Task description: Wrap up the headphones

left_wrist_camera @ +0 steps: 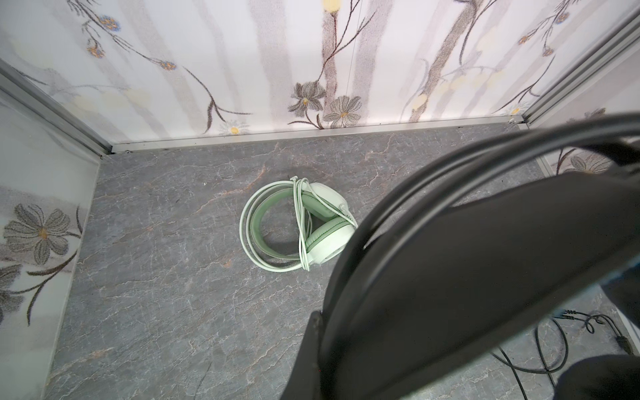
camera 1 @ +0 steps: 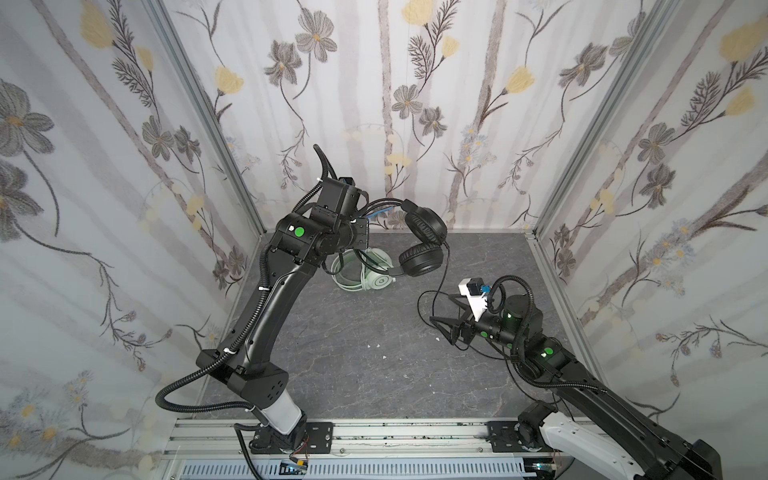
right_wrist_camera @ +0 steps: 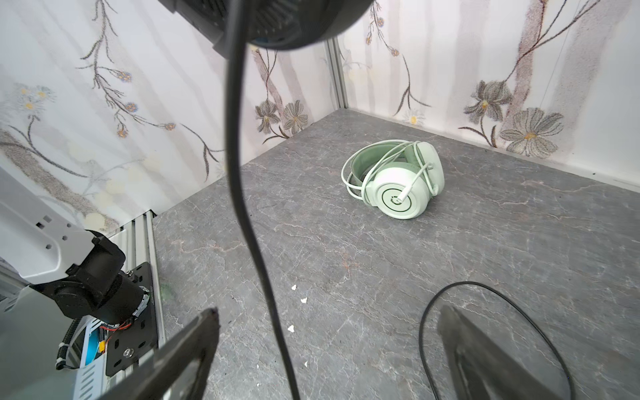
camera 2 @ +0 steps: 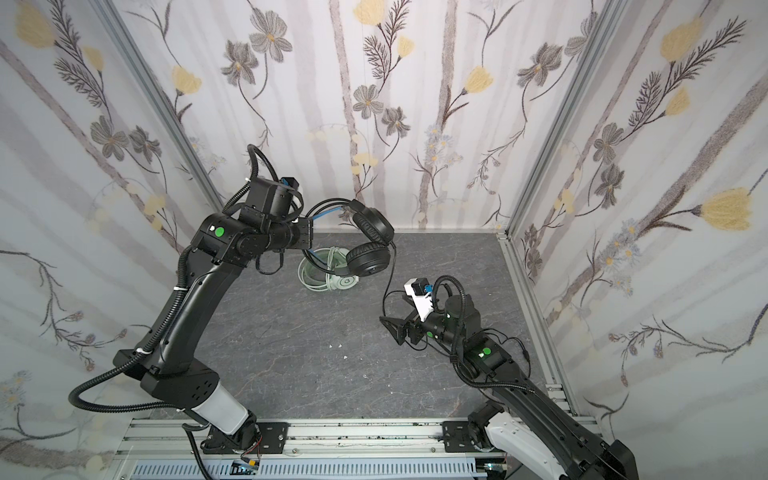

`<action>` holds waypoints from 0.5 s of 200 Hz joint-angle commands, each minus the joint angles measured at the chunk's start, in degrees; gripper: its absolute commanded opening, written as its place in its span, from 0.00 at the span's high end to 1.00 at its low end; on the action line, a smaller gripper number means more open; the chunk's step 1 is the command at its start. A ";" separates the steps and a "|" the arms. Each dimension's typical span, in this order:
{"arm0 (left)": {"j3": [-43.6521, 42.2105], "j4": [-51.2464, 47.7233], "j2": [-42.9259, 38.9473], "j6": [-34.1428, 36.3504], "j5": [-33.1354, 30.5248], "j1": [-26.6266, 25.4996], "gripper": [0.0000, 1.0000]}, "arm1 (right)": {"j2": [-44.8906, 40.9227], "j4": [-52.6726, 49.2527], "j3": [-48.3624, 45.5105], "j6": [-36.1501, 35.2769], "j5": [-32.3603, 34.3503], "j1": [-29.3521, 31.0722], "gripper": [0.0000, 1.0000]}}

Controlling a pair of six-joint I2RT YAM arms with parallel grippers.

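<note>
The black headphones (camera 1: 420,243) (camera 2: 370,245) hang in the air at the back. My left gripper (camera 1: 360,226) (camera 2: 306,233) is shut on their headband (left_wrist_camera: 467,277), which fills the left wrist view beside one finger (left_wrist_camera: 313,349). Their thin black cable (right_wrist_camera: 242,166) drops from an ear cup to the floor and passes between the fingers of my right gripper (camera 1: 440,308) (camera 2: 392,308) (right_wrist_camera: 329,313), which is open and touches nothing. The mint green headphones (camera 1: 363,277) (camera 2: 330,276) (left_wrist_camera: 301,225) (right_wrist_camera: 398,180) lie on the floor below the black pair, their whitish cable wound around them.
Slack black cable loops on the grey floor (camera 1: 353,374) by the right gripper, and its plug end (left_wrist_camera: 620,341) lies near the right wall. Small white scraps (camera 1: 374,345) dot the middle. Floral walls close three sides; an aluminium rail (camera 1: 395,432) runs along the front.
</note>
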 commanded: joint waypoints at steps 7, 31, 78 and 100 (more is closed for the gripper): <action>3.54 -0.88 1.12 -0.10 0.01 0.36 1.00 | 2.93 11.86 -3.59 4.34 0.52 0.50 0.02; 5.48 -1.09 1.56 -0.49 0.54 0.80 1.00 | 5.70 15.35 -5.18 5.31 0.48 1.04 0.04; 9.84 -3.41 2.91 -0.72 2.00 2.03 1.00 | 10.62 14.82 -5.04 4.42 -0.62 1.24 0.22; 9.93 -3.68 2.59 -1.03 2.31 2.83 1.00 | 11.41 14.71 -5.46 3.93 -0.41 1.31 0.25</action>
